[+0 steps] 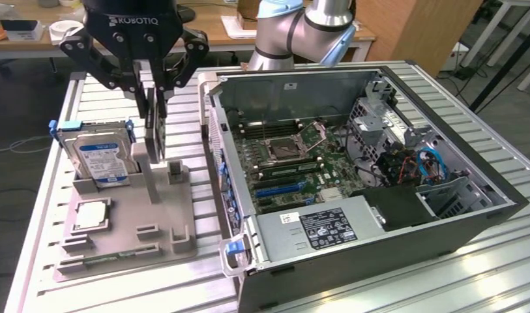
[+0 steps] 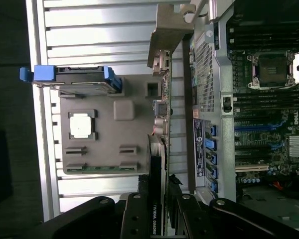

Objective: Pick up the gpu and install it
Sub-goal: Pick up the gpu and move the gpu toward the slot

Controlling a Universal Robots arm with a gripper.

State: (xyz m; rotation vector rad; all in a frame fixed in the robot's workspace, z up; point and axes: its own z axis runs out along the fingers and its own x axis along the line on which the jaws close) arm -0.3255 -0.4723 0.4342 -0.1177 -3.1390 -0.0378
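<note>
One pincer (image 1: 154, 104) (image 2: 157, 186) hangs from the single arm (image 1: 300, 29). Its two dark fingers (image 1: 144, 91) (image 2: 139, 209) are drawn most of the way together and pinch the one gpu (image 1: 156, 137) (image 2: 158, 149) by its flat faces. A narrow gap stays between them, taken up by the card.

In the exterior view the gpu hangs upright on edge, straight down from the fingers, above the one grey holder tray (image 1: 117, 244) (image 2: 114, 149). Its lower edge is close to the tray's upright posts, and I cannot tell whether it touches them. In the wrist view the card appears edge-on, with its pale metal bracket (image 2: 167, 30) at the end away from the fingers, between the tray and the wall of the computer case.

On the tray are one hard drive (image 1: 100, 160) (image 2: 72, 79), standing on edge with blue handles, and one square silver processor chip (image 1: 90, 215) (image 2: 82, 124), lying flat in its recess.

One open computer case (image 1: 499, 195) (image 2: 202, 59) lies just beside the tray, on the exterior view's right, with its motherboard (image 1: 291, 163) (image 2: 269, 114) exposed. The board shows one empty processor socket (image 1: 287, 149) (image 2: 274, 67).

Tray and case both rest on one slatted metal table (image 1: 473, 274) (image 2: 99, 30).
</note>
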